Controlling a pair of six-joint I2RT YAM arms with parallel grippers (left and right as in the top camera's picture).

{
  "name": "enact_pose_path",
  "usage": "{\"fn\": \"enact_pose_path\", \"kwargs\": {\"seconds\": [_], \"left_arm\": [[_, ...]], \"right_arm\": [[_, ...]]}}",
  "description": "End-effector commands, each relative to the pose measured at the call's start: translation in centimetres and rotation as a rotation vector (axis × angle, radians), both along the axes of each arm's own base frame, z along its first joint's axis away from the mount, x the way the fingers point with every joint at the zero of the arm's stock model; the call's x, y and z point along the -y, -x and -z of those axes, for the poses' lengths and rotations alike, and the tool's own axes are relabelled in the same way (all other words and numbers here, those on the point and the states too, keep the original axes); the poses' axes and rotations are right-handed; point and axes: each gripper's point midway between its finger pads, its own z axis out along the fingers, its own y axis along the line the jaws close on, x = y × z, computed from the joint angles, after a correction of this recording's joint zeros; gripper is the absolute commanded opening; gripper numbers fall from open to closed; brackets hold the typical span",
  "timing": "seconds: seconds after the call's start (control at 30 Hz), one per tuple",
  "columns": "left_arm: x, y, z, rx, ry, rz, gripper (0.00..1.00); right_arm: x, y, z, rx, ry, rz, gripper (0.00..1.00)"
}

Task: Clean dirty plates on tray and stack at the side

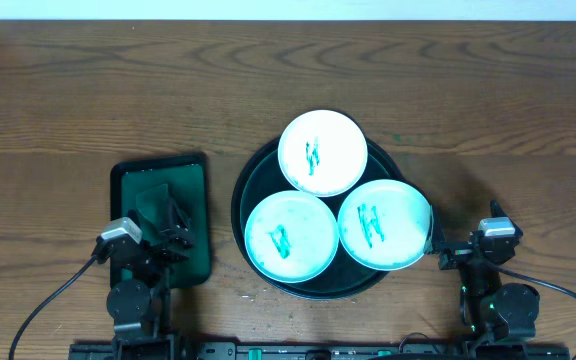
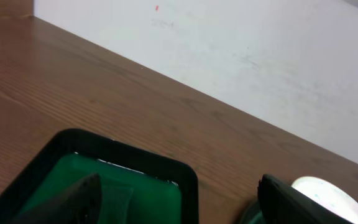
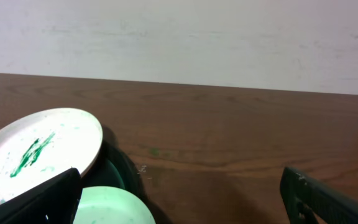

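Note:
Three white plates smeared with green marks lie on a round dark tray (image 1: 251,176): one at the back (image 1: 322,152), one front left (image 1: 290,237), one front right (image 1: 384,224). My left gripper (image 1: 160,240) is open and empty over a green sponge (image 1: 158,205) in a rectangular dark tray (image 1: 200,215). My right gripper (image 1: 468,250) is open and empty just right of the front right plate. In the right wrist view, the back plate (image 3: 39,149) and the front right plate (image 3: 107,208) show at the left. The left wrist view shows the sponge tray (image 2: 135,171).
Bare wooden table (image 1: 88,90) lies all around both trays. A white wall (image 3: 179,37) stands behind the table's far edge. Cables run from both wrists toward the front edge.

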Motion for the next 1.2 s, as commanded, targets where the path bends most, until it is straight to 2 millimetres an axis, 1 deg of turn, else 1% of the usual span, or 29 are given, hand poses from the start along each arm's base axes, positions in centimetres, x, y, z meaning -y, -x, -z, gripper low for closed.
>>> {"fn": "enact_pose_path", "kwargs": {"seconds": [0.0,0.07,0.2,0.3,0.47,0.6,0.67,0.73,0.83,0.9,1.0,1.07,1.17], "left_arm": [[1.2,0.0,1.7,-0.072,-0.016,0.071,0.80],[1.8,0.0,2.0,-0.096,-0.059,0.119,0.81],[1.9,0.1,2.8,-0.192,-0.103,0.137,0.80],[1.9,-0.2,2.9,-0.267,-0.142,0.154,0.81],[1.7,-1.7,2.5,-0.410,-0.148,0.175,0.80],[1.3,-3.4,2.8,-0.567,-0.128,0.179,0.81],[0.9,-4.0,3.5,-0.672,-0.118,0.168,0.81],[0.4,-4.1,4.5,-0.791,-0.111,0.155,0.81],[-0.8,-3.4,6.2,-0.981,-0.121,0.111,0.81],[-1.1,-3.0,7.4,-1.071,-0.120,0.107,0.81],[-0.8,-2.8,9.0,-1.139,-0.096,0.126,0.81],[-0.8,-2.7,9.8,-1.162,-0.047,0.093,0.81],[-0.8,-2.5,10.1,-1.170,0.022,0.039,0.81]], "right_arm": [[0.4,0.0,0.0,0.001,0.007,0.014,0.99],[0.4,0.0,0.0,0.001,0.007,0.014,0.99],[0.4,0.0,0.0,0.001,0.007,0.014,0.99],[0.4,0.0,0.0,0.001,0.007,0.014,0.99],[0.4,0.0,0.0,0.001,0.007,0.014,0.99],[0.4,0.0,0.0,0.001,0.007,0.014,0.99],[0.4,0.0,0.0,0.001,0.007,0.014,0.99],[0.4,0.0,0.0,0.001,0.007,0.014,0.99],[0.4,0.0,0.0,0.001,0.007,0.014,0.99],[0.4,0.0,0.0,0.001,0.007,0.014,0.99],[0.4,0.0,0.0,0.001,0.007,0.014,0.99],[0.4,0.0,0.0,0.001,0.007,0.014,0.99],[0.4,0.0,0.0,0.001,0.007,0.014,0.99]]}}
